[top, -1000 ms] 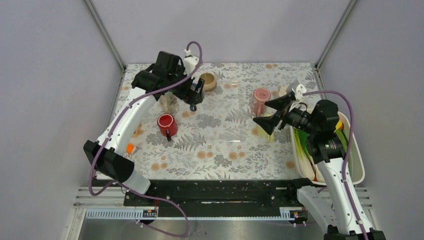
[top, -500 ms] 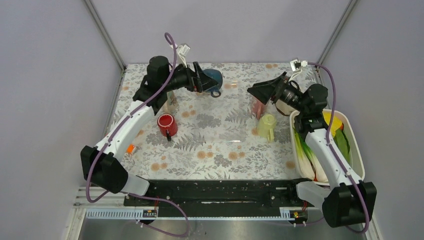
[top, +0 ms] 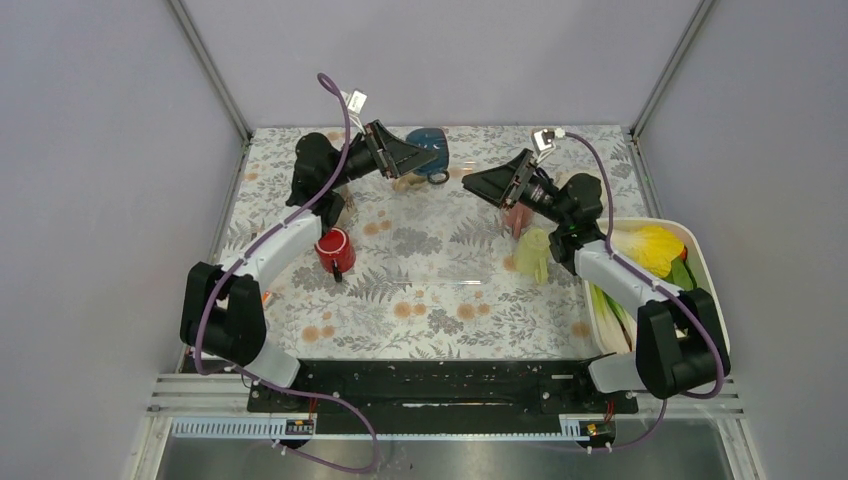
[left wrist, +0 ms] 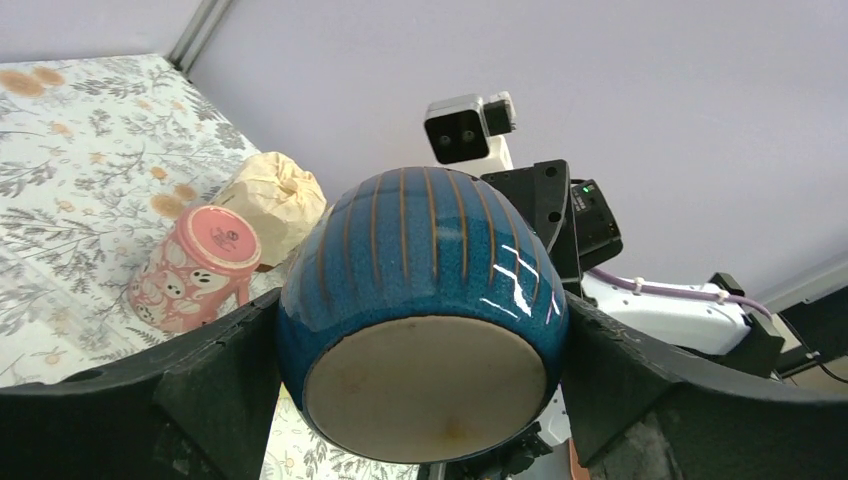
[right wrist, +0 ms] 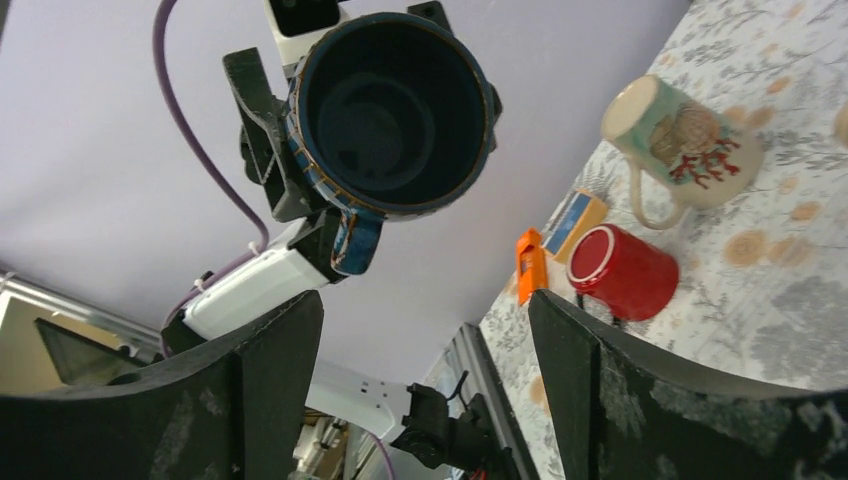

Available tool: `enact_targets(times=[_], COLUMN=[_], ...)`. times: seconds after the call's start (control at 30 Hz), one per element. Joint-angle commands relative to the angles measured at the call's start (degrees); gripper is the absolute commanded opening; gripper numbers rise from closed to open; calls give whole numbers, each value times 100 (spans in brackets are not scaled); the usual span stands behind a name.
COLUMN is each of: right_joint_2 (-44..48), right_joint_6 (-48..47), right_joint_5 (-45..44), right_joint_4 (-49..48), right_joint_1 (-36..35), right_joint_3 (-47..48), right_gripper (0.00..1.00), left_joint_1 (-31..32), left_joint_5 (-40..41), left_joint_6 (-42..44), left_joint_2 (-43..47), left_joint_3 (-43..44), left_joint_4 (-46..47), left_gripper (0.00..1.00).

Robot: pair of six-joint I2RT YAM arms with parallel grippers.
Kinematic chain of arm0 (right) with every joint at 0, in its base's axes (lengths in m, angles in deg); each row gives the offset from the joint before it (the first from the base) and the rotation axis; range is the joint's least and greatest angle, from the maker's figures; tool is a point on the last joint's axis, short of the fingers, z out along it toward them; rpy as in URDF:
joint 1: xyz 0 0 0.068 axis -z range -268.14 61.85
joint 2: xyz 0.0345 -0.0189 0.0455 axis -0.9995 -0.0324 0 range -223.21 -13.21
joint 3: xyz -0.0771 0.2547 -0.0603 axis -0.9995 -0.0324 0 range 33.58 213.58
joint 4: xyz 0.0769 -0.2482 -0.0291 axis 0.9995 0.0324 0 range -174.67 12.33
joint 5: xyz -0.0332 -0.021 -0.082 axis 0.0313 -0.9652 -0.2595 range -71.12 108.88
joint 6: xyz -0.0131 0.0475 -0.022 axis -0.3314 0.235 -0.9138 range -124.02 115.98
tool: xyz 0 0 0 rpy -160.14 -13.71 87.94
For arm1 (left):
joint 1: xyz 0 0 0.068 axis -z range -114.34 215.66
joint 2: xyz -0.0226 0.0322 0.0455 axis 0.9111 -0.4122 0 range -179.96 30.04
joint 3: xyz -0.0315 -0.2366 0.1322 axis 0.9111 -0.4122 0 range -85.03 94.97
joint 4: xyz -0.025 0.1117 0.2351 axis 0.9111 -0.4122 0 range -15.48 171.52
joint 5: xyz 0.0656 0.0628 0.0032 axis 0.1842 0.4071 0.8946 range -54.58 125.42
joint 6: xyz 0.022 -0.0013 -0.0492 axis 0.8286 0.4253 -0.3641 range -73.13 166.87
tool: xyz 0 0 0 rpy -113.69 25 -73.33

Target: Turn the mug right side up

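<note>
The left claw (top: 416, 158) clasps the mug (left wrist: 425, 260) by its sides, held in the air on its side — mouth toward the right claw (top: 474, 181), whose 2 fingers stand apart, grasping nothing.

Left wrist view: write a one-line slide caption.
Left hand holds the blue striped mug, its base facing the camera.

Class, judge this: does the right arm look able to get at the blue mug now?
Likely yes: the left gripper holds the mug aloft, mouth toward the open right gripper, nothing between.
</note>
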Motion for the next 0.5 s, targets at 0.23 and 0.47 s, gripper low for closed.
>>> enact_targets(times=[0.23,0.47], right_joint_2=[-343,-302], right_joint_6=[999,940], right_joint_5=[-404,-532], right_joint_4=[-1332,-1284], right_joint_1=[-584,-796], right_joint_3=[49,6], right_gripper=[79,75], left_joint_1=[36,136], left_joint_5=[-252,-262], left_joint_6=[-220,63], left_joint_2=[98,165], left_joint_3=[-317,-439], left_joint_4=[1622,1418], left_gripper=[0,0])
